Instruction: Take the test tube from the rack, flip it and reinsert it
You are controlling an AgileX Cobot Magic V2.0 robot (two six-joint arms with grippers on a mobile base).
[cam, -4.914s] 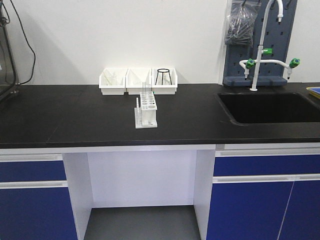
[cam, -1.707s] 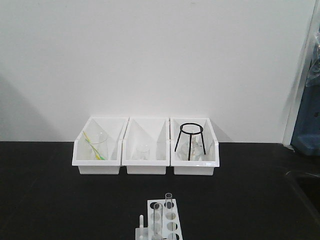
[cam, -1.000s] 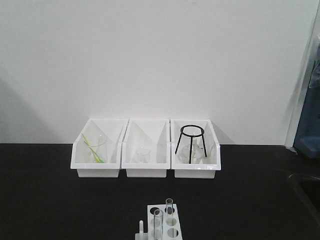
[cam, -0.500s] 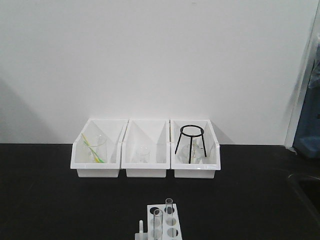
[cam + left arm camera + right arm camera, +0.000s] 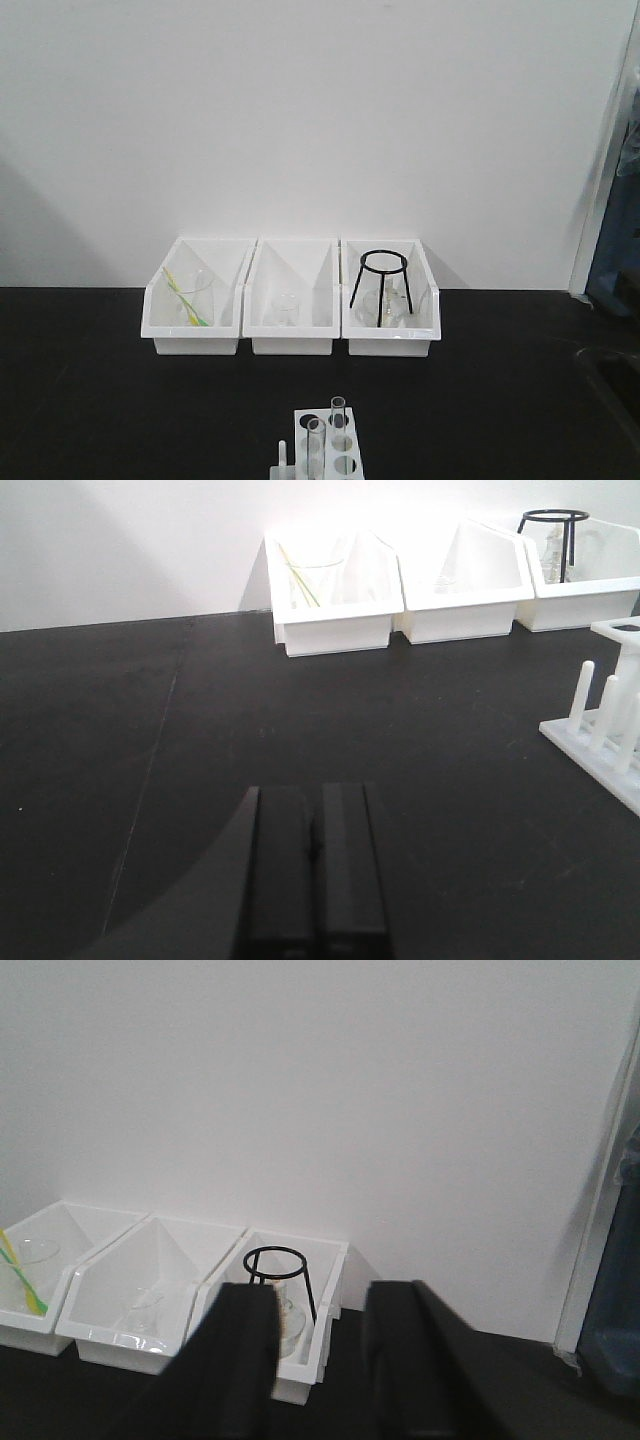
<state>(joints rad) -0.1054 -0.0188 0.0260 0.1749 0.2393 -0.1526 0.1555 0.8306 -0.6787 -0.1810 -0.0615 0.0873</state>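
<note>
**Position.** The rack sits on the black counter at the bottom edge of the front view. It is in front of the three bins and well apart from them. Two tubes stand upright in it, near each other: the rear tube and the front tube.

**Claws.** The left claw is low over the counter, jaws pressed together with nothing between them. The rack's pegs are off to its right. The right claw is held high, jaws parted and empty, facing the bins.

**Hazards.**
- The tubes are thin, smooth, clear glass. A light grip is likely to let one slip during the flip, and a hard grip may crack it.
- The tubes stand close together, so a wide approach may knock the neighbouring tube.
- The rack looks like light moulded plastic on a smooth counter. A tube drawn out at a tilt may drag or tip it.
- The holes vary in size. A misaligned return may strike the top plate.

**Materials.** The bins are glossy white plastic with sloped open fronts. One holds a thin black wire ring stand.
</note>
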